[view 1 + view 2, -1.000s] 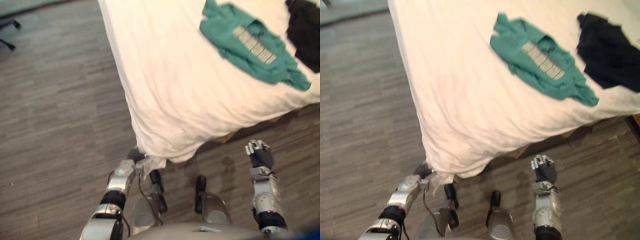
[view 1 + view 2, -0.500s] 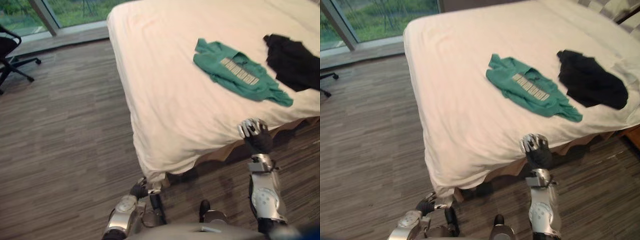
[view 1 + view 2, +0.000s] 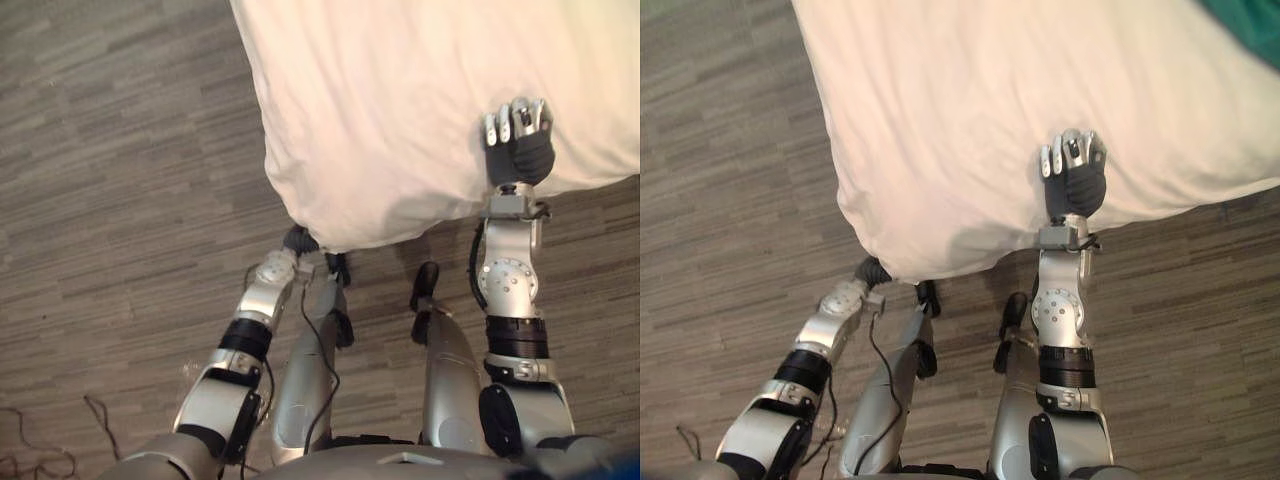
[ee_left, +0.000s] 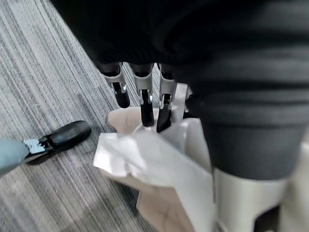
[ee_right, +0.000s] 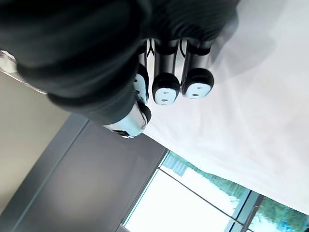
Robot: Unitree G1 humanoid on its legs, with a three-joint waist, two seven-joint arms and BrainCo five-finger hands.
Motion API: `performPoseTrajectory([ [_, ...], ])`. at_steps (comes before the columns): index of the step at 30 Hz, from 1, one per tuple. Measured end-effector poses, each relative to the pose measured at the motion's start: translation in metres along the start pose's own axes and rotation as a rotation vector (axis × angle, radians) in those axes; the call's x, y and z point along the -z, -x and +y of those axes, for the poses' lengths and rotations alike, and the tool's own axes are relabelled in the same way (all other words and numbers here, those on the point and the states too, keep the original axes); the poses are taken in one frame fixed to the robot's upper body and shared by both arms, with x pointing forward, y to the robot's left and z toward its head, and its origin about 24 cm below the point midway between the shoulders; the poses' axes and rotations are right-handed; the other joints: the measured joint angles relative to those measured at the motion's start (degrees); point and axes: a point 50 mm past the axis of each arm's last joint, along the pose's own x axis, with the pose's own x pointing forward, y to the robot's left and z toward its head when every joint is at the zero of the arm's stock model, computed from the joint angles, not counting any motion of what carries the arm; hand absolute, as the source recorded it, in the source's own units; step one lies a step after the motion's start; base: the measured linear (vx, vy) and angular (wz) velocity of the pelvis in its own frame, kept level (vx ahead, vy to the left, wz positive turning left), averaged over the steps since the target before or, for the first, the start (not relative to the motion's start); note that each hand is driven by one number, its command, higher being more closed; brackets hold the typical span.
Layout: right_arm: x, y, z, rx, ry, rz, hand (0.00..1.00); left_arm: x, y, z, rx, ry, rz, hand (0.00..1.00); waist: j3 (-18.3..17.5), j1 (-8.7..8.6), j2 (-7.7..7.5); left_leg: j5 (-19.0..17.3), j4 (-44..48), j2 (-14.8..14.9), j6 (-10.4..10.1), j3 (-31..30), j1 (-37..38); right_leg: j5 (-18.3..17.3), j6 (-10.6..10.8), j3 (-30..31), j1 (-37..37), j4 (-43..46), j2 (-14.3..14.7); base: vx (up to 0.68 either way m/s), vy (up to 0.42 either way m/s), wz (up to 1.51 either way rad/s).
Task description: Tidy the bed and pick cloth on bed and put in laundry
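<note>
Change noted: the right robot hand (image 3: 517,135), beside the bed's (image 3: 380,100) near edge half a second ago, is now over the bedding just inside that edge. Its fingers are curled and grip nothing. The left robot hand (image 3: 296,240) remains at the bed's near corner, open at the hanging corner of the white sheet (image 4: 145,154).

The view itself has dipped, so the garments have not moved. Judgement: bed-tidying is in hand and no garment has been collected yet.

Count: two robot hands, one bed, one sheet. Of the two garments seen a moment ago, one green and one black, a sliver of the green cloth (image 3: 1260,12) shows toward the bed's far right.
</note>
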Motion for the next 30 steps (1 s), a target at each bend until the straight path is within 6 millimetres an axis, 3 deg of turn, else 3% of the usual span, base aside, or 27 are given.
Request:
performPoseTrajectory([
  [5, -0.001, 0.008, -0.009, 0.010, -0.006, -0.017, 1.00, -0.001, -0.001, 0.007, -0.054, 0.039, 0.013, 0.00, 0.6, -0.66, -0.62, -0.1, 0.0, 0.4, -0.1, 0.6, -0.1, 0.0, -0.2, 0.5, -0.3, -0.2, 0.5, 0.04, -0.006, -0.07],
  [8, -0.009, 0.030, -0.037, 0.117, 0.020, -0.048, 1.00, 0.003, 0.000, 0.016, -0.086, 0.086, 0.023, 0.00, 1.2, -0.83, -1.99, -0.2, 0.0, 1.6, -0.2, 0.8, 1.0, 1.5, -0.3, 0.5, 2.1, -3.2, 2.2, 0.05, -0.007, -0.10],
  [9, -0.015, 0.048, -0.065, 0.244, 0.033, -0.057, 1.00, 0.007, 0.001, 0.018, -0.103, 0.091, 0.034, 0.00, 1.5, -0.81, -2.68, -0.5, 0.0, 2.0, 0.2, 1.1, 2.1, 1.9, -0.3, 0.5, 3.8, -4.5, 2.7, 0.05, -0.014, -0.09],
  [10, -0.017, 0.057, -0.077, 0.306, 0.039, -0.056, 1.00, 0.009, 0.001, 0.019, -0.107, 0.095, 0.039, 0.00, 1.4, -0.81, -2.87, -0.6, 0.0, 2.0, 0.2, 1.1, 2.5, 2.1, -0.3, 0.5, 4.3, -4.9, 2.9, 0.05, -0.013, -0.12],
  [12, -0.030, 0.119, -0.133, 0.627, 0.072, -0.054, 1.00, 0.023, 0.004, 0.023, -0.130, 0.128, 0.068, 0.00, 1.4, -0.88, -3.02, -1.7, 0.0, 2.3, 0.4, 2.4, 4.9, 2.9, -0.3, 0.7, 7.0, -7.0, 3.3, 0.05, 0.000, -0.24],
  [13, -0.032, 0.128, -0.138, 0.663, 0.081, -0.050, 1.00, 0.027, 0.004, 0.024, -0.133, 0.130, 0.077, 0.00, 1.4, -1.10, -3.01, -1.8, 0.0, 2.3, 0.4, 2.6, 5.4, 3.0, -0.3, 0.8, 7.5, -7.3, 3.3, 0.07, 0.003, -0.31],
  [14, -0.037, 0.151, -0.148, 0.742, 0.106, -0.035, 0.00, 0.037, 0.006, 0.028, -0.149, 0.142, 0.104, 0.00, 1.4, -1.78, -2.99, -2.3, -0.1, 2.4, 0.3, 3.3, 7.0, 3.2, -0.2, 1.1, 9.2, -8.1, 3.5, 0.05, 0.002, -0.21],
  [17, -0.049, 0.197, -0.162, 0.907, 0.191, 0.036, 0.00, 0.068, 0.016, 0.036, -0.201, 0.233, 0.194, 0.00, 0.9, -3.30, -3.23, -3.6, -0.2, 3.0, 0.2, 4.1, 12.3, 3.2, -0.2, 1.2, 15.0, -10.1, 4.2, 0.06, -0.020, -0.15],
  [18, -0.049, 0.203, -0.164, 0.932, 0.205, 0.056, 0.00, 0.073, 0.018, 0.037, -0.210, 0.242, 0.203, 0.00, 0.8, -3.39, -3.37, -3.9, -0.3, 3.2, 0.3, 4.4, 13.2, 3.2, -0.2, 1.2, 16.0, -10.4, 4.4, 0.07, -0.042, -0.12],
  [20, -0.046, 0.239, -0.173, 1.048, 0.275, 0.209, 0.00, 0.098, 0.028, 0.038, -0.241, 0.295, 0.259, 0.00, -1.7, -3.27, -3.77, -5.3, 0.0, 4.0, 0.8, 6.9, 16.6, 3.1, -0.3, 1.1, 20.0, -12.0, 4.9, 0.09, -0.046, -0.08],
  [21, -0.045, 0.246, -0.173, 1.065, 0.289, 0.248, 0.00, 0.103, 0.031, 0.038, -0.242, 0.303, 0.268, 0.00, -2.3, -3.24, -3.83, -5.5, 0.0, 4.2, 1.0, 7.9, 17.3, 3.1, -0.4, 1.0, 20.7, -12.2, 4.9, 0.14, -0.042, 0.00],
  [23, -0.033, 0.276, -0.172, 1.107, 0.367, 0.463, 0.00, 0.127, 0.043, 0.033, -0.239, 0.318, 0.317, 0.00, -3.9, -2.46, -4.32, -10.0, 7.5, 6.3, 1.5, 10.5, 18.8, 2.5, -0.6, 0.6, 24.6, -12.1, 4.7, 0.16, -0.046, -0.10],
  [24, -0.031, 0.281, -0.171, 1.105, 0.383, 0.503, 0.00, 0.132, 0.046, 0.032, -0.237, 0.314, 0.328, 0.00, -4.2, -2.16, -4.29, -11.3, 10.0, 6.8, 1.4, 10.5, 18.7, 2.0, -0.6, 0.6, 25.5, -11.9, 4.5, 0.10, -0.039, -0.18],
  [26, -0.031, 0.304, -0.169, 1.100, 0.463, 0.655, 0.00, 0.163, 0.067, 0.017, -0.234, 0.327, 0.406, 0.00, -8.0, -1.90, -3.08, -17.2, 18.4, 8.9, 1.2, 9.9, 18.9, -0.4, -0.1, 0.8, 28.3, -10.3, 4.3, 0.08, 0.001, -0.07],
  [29, -0.029, 0.334, -0.163, 1.100, 0.523, 0.823, 0.00, 0.201, 0.098, 0.003, -0.221, 0.312, 0.523, 0.00, -13.8, -1.93, -3.35, -16.9, 16.5, 7.0, 0.6, 9.7, 21.8, -1.8, 0.1, 1.0, 29.4, -10.0, 2.5, 0.12, 0.036, 0.02],
  [30, -0.028, 0.337, -0.162, 1.096, 0.531, 0.846, 0.00, 0.206, 0.102, 0.002, -0.214, 0.312, 0.538, 0.00, -14.2, -2.12, -3.45, -16.9, 16.3, 6.5, 0.6, 9.5, 22.2, -1.8, 0.1, 1.0, 29.6, -10.1, 2.1, 0.09, 0.023, -0.01],
])
